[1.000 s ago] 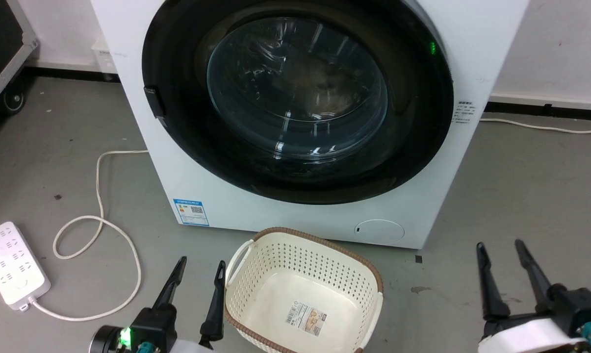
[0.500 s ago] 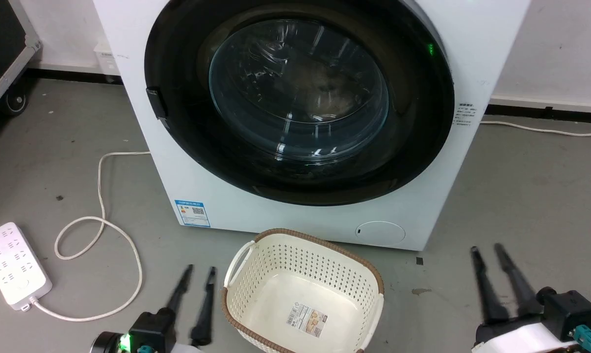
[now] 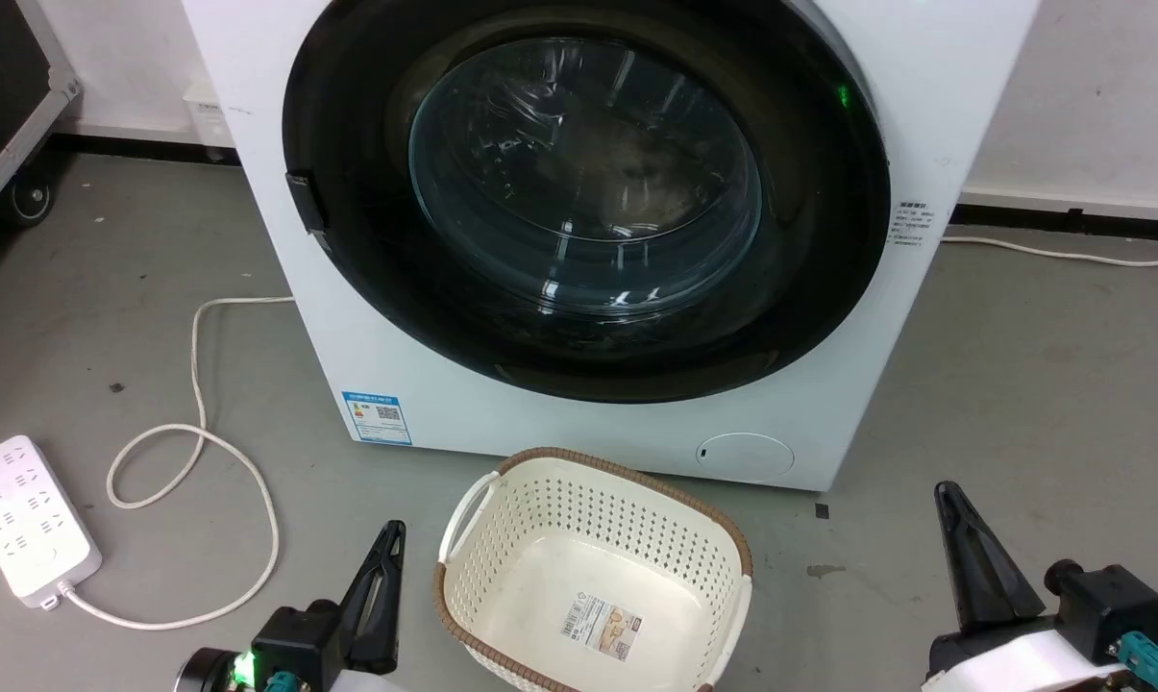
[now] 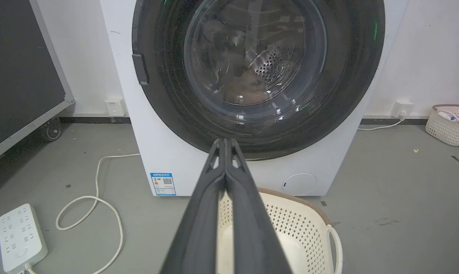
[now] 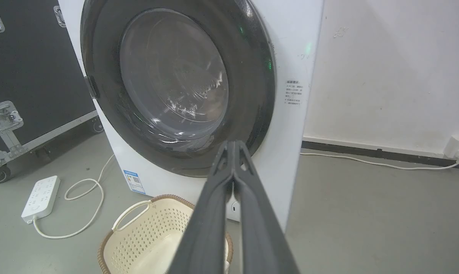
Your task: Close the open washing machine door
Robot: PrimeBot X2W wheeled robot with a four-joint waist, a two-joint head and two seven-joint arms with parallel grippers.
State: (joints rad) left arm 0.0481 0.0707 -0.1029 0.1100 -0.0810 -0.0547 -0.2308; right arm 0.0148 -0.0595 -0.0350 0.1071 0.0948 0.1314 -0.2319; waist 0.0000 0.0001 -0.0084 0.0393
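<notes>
The white washing machine (image 3: 463, 384) (image 4: 168, 152) (image 5: 294, 61) stands ahead of me. Its round black-rimmed washing machine door (image 3: 583, 192) (image 4: 258, 72) (image 5: 176, 87) lies flat against the front, glass bowl at centre. My left gripper (image 3: 393, 534) (image 4: 224, 141) is low at the lower left, shut with nothing between its fingers, well short of the machine. At the lower right, my right gripper (image 3: 946, 492) (image 5: 233, 144) is likewise shut and holds nothing.
A cream perforated laundry basket (image 3: 732, 567) (image 4: 320, 217) (image 5: 115, 243) sits on the grey floor between my grippers, before the machine. A white power strip (image 3: 21, 519) and looped cable (image 3: 194, 442) lie left. A black wheeled case (image 5: 31, 68) stands far left; another basket (image 4: 450, 123) far right.
Both grippers have gone from open to shut over the last second. The door and machine stand as before; the view shifted only slightly.
</notes>
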